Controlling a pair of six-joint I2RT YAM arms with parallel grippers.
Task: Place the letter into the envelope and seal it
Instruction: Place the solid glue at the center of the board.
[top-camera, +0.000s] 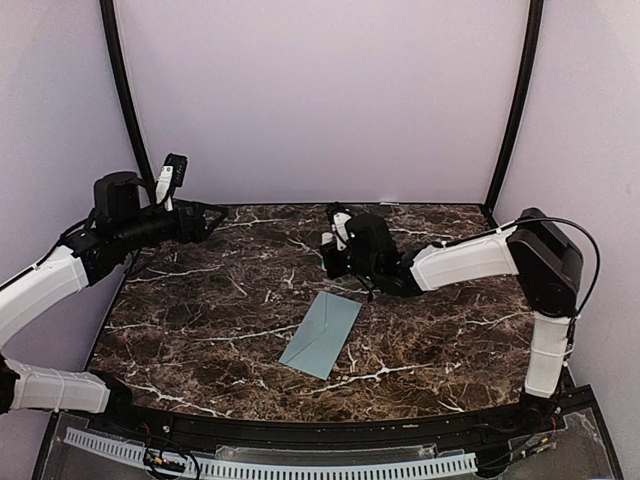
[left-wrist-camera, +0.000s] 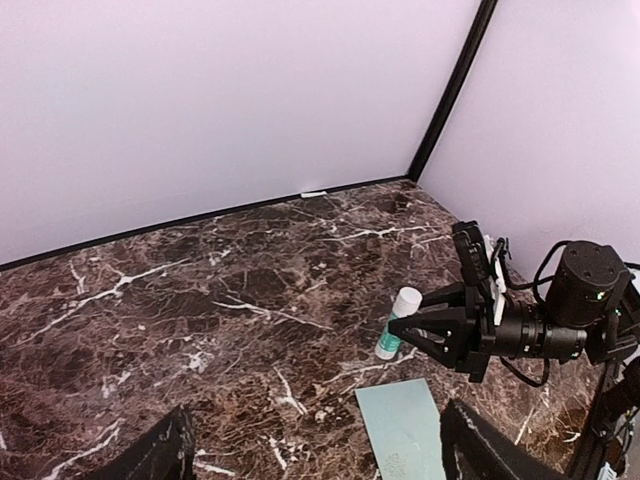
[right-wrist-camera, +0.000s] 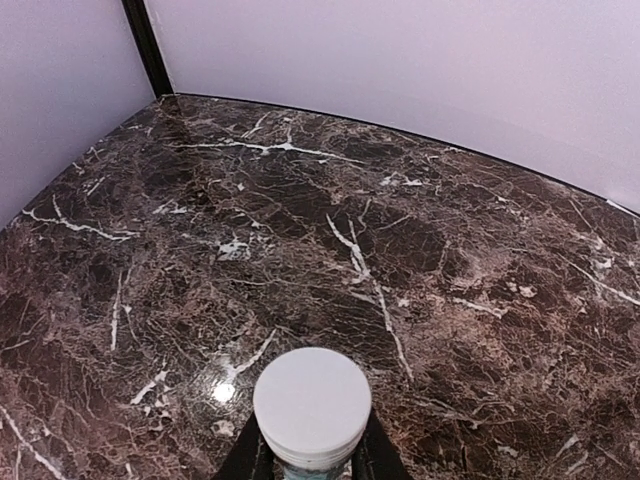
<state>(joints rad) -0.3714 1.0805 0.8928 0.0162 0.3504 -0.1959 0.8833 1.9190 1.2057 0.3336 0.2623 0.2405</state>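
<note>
Right now flat pale blue-grey paper envelope lies on dark brown white-veined marble bench, around the middle, a bit toward the front edge, with its long side running diagonally from near-left to far-right. Oblong, one even tone, faint crease line, lying flat; can't tell if the flap is open or shut. Nothing touches it. Right claw narrow, clamped on small white-capped green glue stick, roughly upright with cap up, just beyond the envelope's far end. Left claw wide, holding nothing, raised at far-left of bench, well apart from envelope.
</note>
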